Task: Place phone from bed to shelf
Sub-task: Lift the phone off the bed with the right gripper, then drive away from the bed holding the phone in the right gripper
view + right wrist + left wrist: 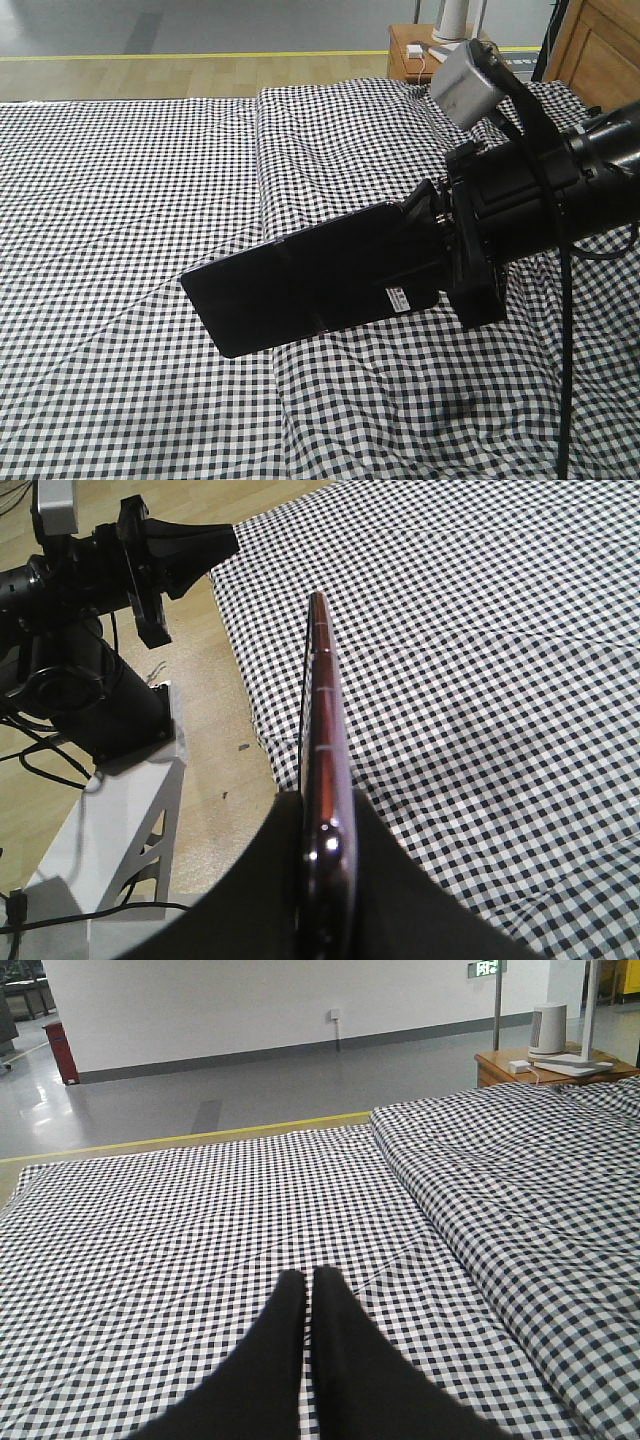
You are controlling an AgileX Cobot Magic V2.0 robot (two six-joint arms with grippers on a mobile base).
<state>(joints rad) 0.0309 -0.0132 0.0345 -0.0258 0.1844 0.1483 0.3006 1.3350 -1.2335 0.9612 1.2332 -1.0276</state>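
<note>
The phone (300, 285), a flat black slab with a small white sticker, hangs tilted a little above the bed (130, 200) and its black-and-white check cover. My right gripper (415, 250) reaches in from the right and is shut on the phone's right end. In the right wrist view the phone (322, 700) stands edge-on with a pinkish rim, clamped in the right gripper (322, 805). My left gripper (305, 1282) hovers over the bed (180, 1240), shut with nothing in it. It also shows far left as the left gripper (205, 545). The shelf is out of view.
An orange-brown bedside table (412, 50) with white devices (548, 1030) stands beyond the bed's far right corner. A wooden panel (600, 40) rises at the back right. A ridge in the cover (262, 150) runs front to back. The robot's white base (100, 830) and cables stand on the wood floor.
</note>
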